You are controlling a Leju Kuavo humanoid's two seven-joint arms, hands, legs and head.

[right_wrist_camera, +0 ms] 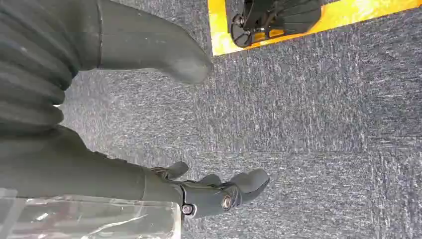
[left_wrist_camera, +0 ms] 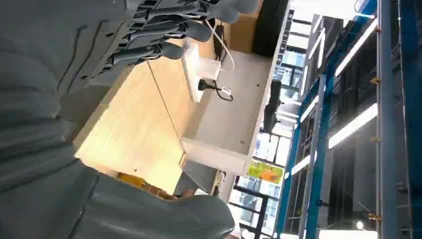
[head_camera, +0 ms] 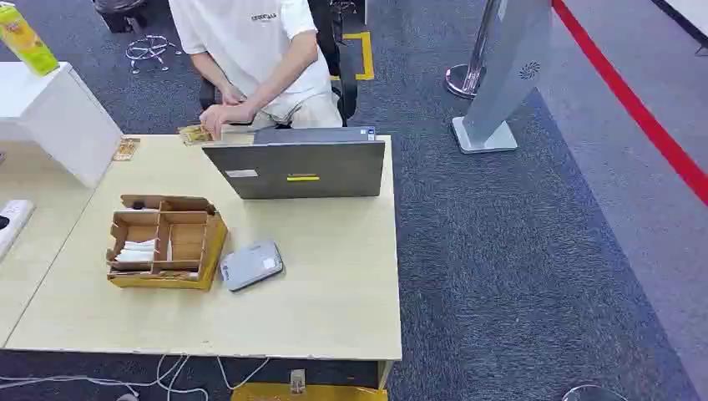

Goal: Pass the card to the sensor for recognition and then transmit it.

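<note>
The white cards point(head_camera: 138, 251) stand on edge in the brown cardboard divided box point(head_camera: 167, 242) on the pale wooden tabletop point(head_camera: 334, 301), long edges running across the robot's view; the flat grey sensor pad point(head_camera: 250, 265) lies just beside the box, to its right; the box sits left of centre, so the left hand point(left_wrist_camera: 164, 35) is probably nearer; it is held off the table, short of its near edge, fingers loosely apart, holding nothing; the right hand point(right_wrist_camera: 149, 124) hangs over grey carpet, thumb and fingers parted, empty, though only partly visible.
</note>
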